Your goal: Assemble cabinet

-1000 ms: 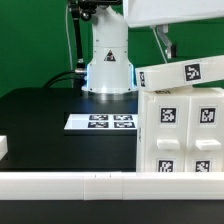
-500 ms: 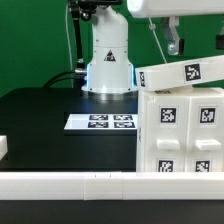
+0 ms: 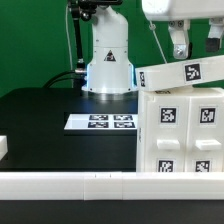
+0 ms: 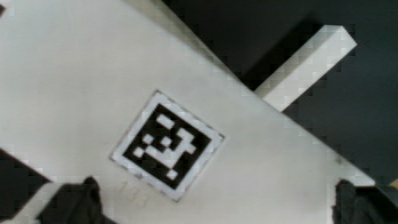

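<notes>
The cabinet (image 3: 180, 135) is a large white box with several tag markers, standing at the exterior view's right. A white panel (image 3: 182, 74) with several tags lies tilted on top of it. My gripper (image 3: 197, 45) hangs just above this panel with its fingers (image 3: 178, 42) wide apart, open and empty. In the wrist view the tagged white panel (image 4: 173, 140) fills the picture under the gripper (image 4: 214, 205). The two dark fingertips (image 4: 75, 200) stand far apart at either side of it. A narrow white edge (image 4: 302, 65) sticks out beyond the panel.
The marker board (image 3: 102, 122) lies on the black table in front of the robot base (image 3: 108, 60). A long white rail (image 3: 70, 183) runs along the front edge. A small white block (image 3: 3, 147) sits at the exterior view's left edge.
My gripper has turned above the tilted panel on the cabinet. The cabinet and panel have not moved.
</notes>
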Motion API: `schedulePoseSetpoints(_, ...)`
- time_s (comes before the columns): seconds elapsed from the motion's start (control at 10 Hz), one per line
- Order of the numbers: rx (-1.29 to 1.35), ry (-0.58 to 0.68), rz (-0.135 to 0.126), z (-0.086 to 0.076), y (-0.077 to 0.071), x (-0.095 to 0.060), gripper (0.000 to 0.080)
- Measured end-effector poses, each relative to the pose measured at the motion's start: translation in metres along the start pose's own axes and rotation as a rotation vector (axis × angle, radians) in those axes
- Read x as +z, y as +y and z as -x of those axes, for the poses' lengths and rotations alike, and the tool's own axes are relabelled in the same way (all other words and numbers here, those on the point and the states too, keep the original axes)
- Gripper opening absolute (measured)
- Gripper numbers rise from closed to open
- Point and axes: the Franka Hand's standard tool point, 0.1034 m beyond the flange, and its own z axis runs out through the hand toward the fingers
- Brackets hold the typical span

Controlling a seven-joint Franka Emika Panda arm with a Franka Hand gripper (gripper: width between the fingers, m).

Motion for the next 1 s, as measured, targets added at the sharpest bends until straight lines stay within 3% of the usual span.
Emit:
schedulePoseSetpoints(0.4, -0.522, -0.080, 0.008, 0.0034, -0.0009, 0.0039, 0.0649)
schedulePoseSetpoints(1.0, -0.563, -0.084, 0.006, 0.0074, 0.0057, 0.0066, 0.0649)
